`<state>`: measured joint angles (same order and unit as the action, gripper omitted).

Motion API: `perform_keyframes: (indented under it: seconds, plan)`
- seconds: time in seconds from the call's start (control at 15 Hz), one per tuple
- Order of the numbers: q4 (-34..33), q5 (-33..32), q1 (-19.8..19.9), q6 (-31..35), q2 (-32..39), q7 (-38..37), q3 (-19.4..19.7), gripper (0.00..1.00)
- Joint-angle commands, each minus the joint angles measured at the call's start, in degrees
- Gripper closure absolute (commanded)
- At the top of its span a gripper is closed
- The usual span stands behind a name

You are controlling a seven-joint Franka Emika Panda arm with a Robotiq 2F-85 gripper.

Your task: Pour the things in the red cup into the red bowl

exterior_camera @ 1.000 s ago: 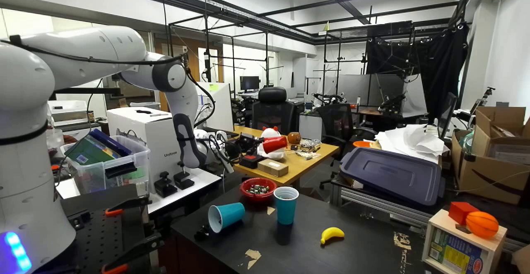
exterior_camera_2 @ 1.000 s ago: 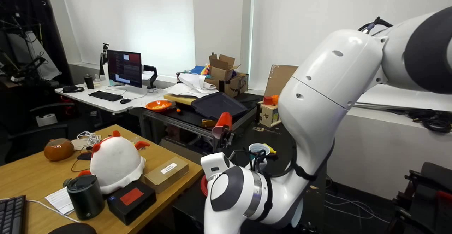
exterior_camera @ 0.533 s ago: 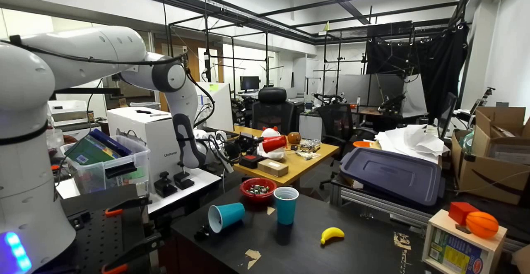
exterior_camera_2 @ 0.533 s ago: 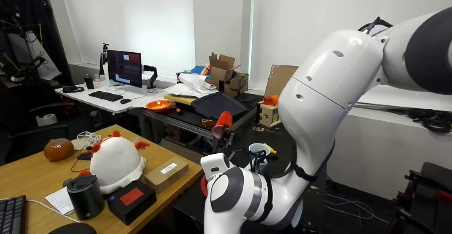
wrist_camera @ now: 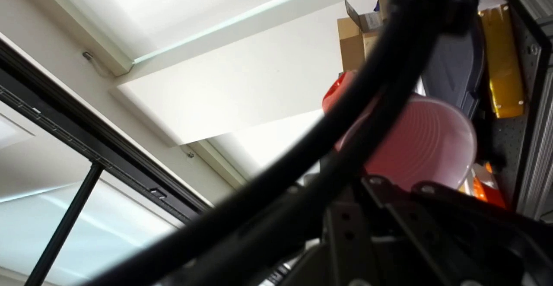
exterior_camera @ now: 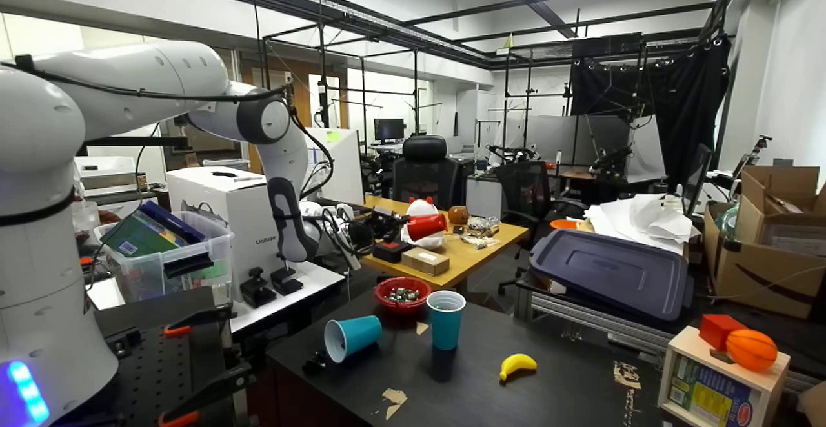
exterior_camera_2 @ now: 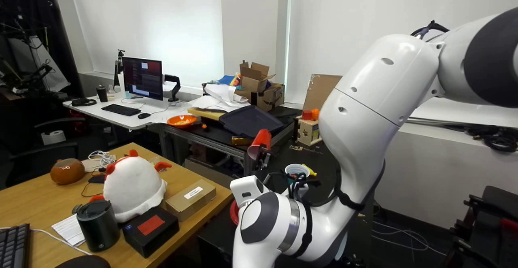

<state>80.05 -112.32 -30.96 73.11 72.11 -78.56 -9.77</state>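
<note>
My gripper is shut on the red cup and holds it high above and behind the red bowl. The cup is tipped over on its side. In an exterior view the cup has its mouth facing down and to the left, with the gripper just below it. In the wrist view the cup shows its ridged inside with nothing seen in it; cables cover part of it and of the fingers. The bowl stands on the black table and holds small grey and green pieces. Only its edge shows beside the arm.
A blue cup stands upright by the bowl. Another blue cup lies on its side, left of it. A yellow banana and a wooden box are to the right. A wooden desk with a white plush is behind.
The gripper and red cup have shifted slightly right in an exterior view, and the cup leans a little more. The bowl, blue cups and banana have not moved.
</note>
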Motion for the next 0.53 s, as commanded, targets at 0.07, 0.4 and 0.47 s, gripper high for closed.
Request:
perform_keyframes:
  seconds: [0.07,0.4,0.47]
  plan:
    - [-0.78,6.25,1.28,-2.66,0.10,3.44,-2.78,0.99]
    - [-1.82,10.70,0.78,-4.21,0.48,1.35,-2.80,0.99]
    - [-2.07,10.70,0.56,-4.35,0.63,0.55,-2.50,0.99]
